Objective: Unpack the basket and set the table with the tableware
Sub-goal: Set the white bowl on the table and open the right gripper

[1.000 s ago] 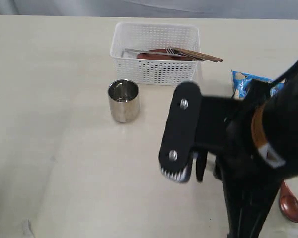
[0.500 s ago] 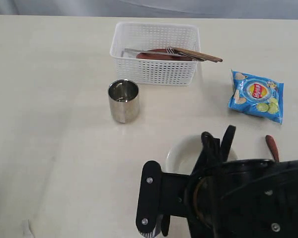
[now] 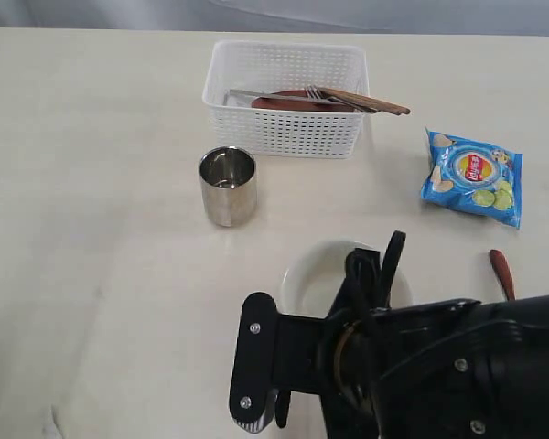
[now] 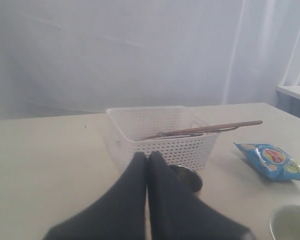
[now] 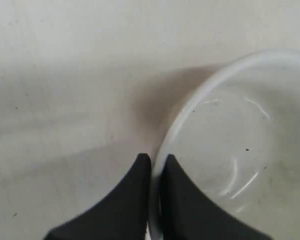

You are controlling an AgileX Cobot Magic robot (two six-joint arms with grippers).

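bowl (image 5: 230, 150) rim in tight pinch of right gripper (image 5: 156, 159); left gripper (image 4: 147, 156) flush together, nothing between

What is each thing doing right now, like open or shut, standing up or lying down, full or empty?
White perforated plastic basket: upright, wooden chopsticks sticking out.
Steel cup: upright, looks empty.
Off-white round bowl: upright, empty.
Blue chips bag: lying flat.
Reddish-brown wooden spoon: lying flat, partly hidden.
Left gripper: shut, empty.
Right gripper: shut on bowl's rim.
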